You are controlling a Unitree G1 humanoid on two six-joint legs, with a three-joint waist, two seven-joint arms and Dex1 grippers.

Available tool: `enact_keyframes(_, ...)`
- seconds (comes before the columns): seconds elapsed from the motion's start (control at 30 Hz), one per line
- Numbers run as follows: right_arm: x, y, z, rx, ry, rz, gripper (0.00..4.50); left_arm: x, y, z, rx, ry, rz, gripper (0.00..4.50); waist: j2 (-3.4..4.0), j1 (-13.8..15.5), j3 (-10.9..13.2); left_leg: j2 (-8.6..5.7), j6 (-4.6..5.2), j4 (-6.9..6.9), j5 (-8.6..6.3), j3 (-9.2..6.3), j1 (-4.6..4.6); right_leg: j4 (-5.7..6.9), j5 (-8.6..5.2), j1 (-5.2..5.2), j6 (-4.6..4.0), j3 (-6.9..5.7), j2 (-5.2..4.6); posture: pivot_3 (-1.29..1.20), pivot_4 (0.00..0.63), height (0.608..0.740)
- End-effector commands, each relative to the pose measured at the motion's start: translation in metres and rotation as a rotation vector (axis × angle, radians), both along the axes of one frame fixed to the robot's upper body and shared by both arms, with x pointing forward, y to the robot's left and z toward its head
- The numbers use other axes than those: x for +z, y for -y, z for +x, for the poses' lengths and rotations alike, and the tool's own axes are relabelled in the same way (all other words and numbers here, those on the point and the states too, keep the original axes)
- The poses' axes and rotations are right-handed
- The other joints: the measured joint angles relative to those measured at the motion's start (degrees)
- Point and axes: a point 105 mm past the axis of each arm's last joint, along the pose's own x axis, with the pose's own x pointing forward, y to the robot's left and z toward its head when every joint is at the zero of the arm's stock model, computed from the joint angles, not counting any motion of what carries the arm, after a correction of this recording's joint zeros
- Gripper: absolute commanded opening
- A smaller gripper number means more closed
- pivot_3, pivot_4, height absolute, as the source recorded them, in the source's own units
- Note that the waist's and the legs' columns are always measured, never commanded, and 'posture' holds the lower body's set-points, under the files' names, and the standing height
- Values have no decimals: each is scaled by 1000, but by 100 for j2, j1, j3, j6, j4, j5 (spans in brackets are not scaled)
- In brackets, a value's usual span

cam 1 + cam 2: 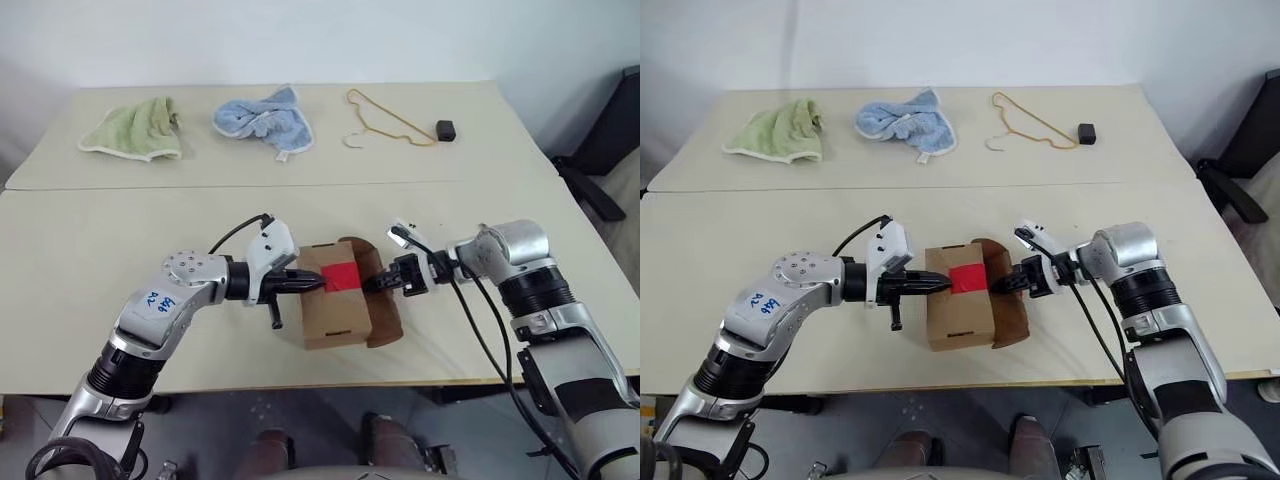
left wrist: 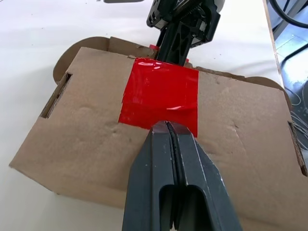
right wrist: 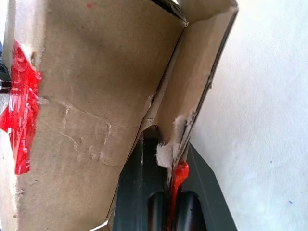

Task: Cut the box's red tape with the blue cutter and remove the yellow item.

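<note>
Box: the box (image 1: 335,305) is sitting on the counter (image 1: 80,260) between both hands, red tape (image 1: 341,275) on top.
Left hand: the left hand (image 1: 318,283), fingers pressed together, is bearing on the tape's near edge.
Right hand: the right hand (image 1: 374,283) is pinching the open flap (image 1: 385,300) on its side.
Flap axis: running away from the seam; it likely needs peeling rightward.

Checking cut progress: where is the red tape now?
In the left eye view, the red tape sits atop the box, between the shut left gripper and right gripper.
</note>
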Motion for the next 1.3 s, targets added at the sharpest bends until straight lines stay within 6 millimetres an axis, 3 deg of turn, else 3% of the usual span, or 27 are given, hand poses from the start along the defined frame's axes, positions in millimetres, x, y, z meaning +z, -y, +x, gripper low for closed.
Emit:
enact_keyframes(0.03,8,22,-1,-69,-7,-83,19,-8,3,5,7,-13,0,0,2,58,1,-2,1,1,0,-1,-2,-1,0,0,0,0,-1,0,150,740)
enact_keyframes(0.37,62,64,-6,-163,83,-227,19,-11,72,9,-97,22,-134,0,5,161,4,-10,6,6,-2,-2,-18,-14,3,-3,3,-4,-6,0,150,740)
enact_keyframes(0.63,105,81,-9,-169,167,-391,19,-17,105,10,-117,60,-214,0,22,139,13,-6,6,6,-1,5,-54,-18,6,-40,9,-6,-4,0,150,740)
enact_keyframes(0.97,125,72,-22,-99,179,-517,19,-21,122,19,-76,93,-301,0,21,175,14,-10,14,8,-4,4,-69,-40,16,-39,13,-7,-7,0,150,740)
enact_keyframes(1.3,108,59,-42,-40,175,-523,19,-19,111,20,-84,110,-266,0,19,188,14,-9,18,6,-7,3,-72,-43,16,-40,12,-11,-7,0,150,740)
